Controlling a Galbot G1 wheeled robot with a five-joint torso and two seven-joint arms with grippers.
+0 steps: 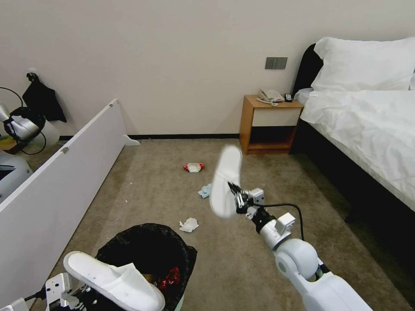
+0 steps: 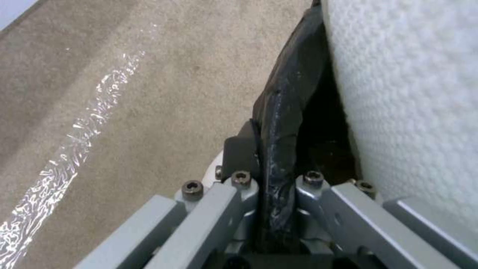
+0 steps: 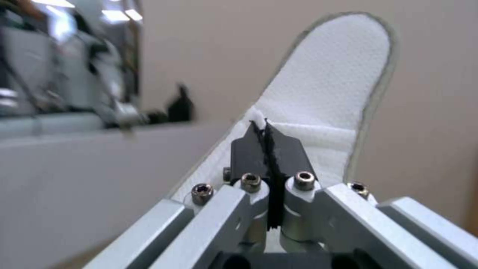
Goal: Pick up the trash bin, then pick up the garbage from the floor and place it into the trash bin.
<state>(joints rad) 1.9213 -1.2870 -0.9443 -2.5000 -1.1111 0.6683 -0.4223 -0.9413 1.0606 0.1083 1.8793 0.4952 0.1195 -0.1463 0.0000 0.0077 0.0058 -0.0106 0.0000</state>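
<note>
1. Slipper (image 1: pixel 225 181) hangs above the carpet (image 1: pixel 242 259), at twelve o'clock from my right gripper (image 1: pixel 237 199), whose fingers are clamped on its edge.
2. My left gripper (image 2: pixel 276 186) is closed on the bin's (image 1: pixel 147 242) black bag rim, at seven o'clock in my head view.
3. A second slipper (image 1: pixel 114 280) lies across that rim.
4. Tissue (image 1: pixel 189 224), a blue wad (image 1: pixel 205 190) and a red-white packet (image 1: pixel 193 167) lie on the carpet.

Even, soft indoor light; motion-blurred raised slipper (image 1: pixel 225 181); glare streak on carpet (image 2: pixel 74 149).
</note>
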